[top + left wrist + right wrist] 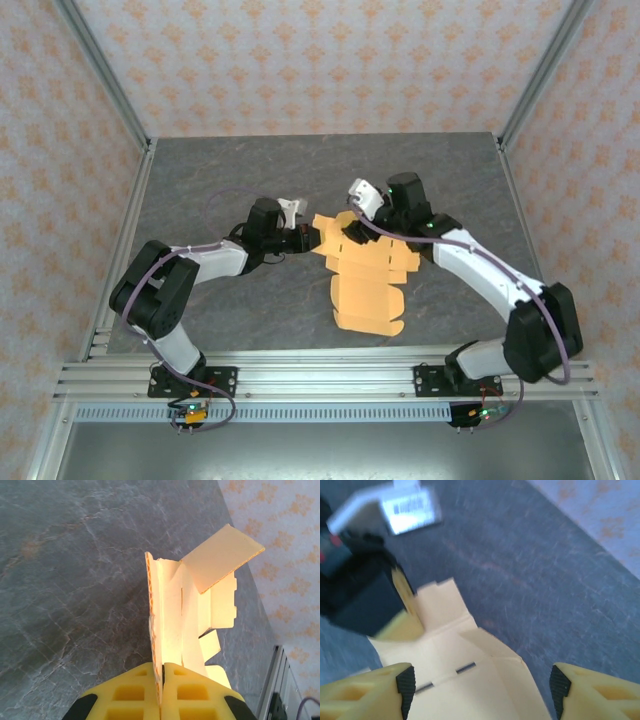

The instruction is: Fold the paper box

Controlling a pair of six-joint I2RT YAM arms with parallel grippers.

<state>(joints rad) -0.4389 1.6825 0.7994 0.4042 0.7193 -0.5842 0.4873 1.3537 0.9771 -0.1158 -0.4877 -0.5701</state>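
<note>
Left wrist: my left claw is clamped on the paper box edge. My right claw, at the box's 12 o'clock, stands apart.

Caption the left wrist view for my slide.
Left fingers shut on the paper box, flaps raised over the grey table.

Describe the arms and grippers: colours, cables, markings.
The left arm and right arm both have black joints and white link shells, with a purple cable running along each. The left gripper and right gripper have yellow fingers with moulded rectangular recesses; the right's tips are black-edged. The white wrist camera housing carries a barcode label.
</note>
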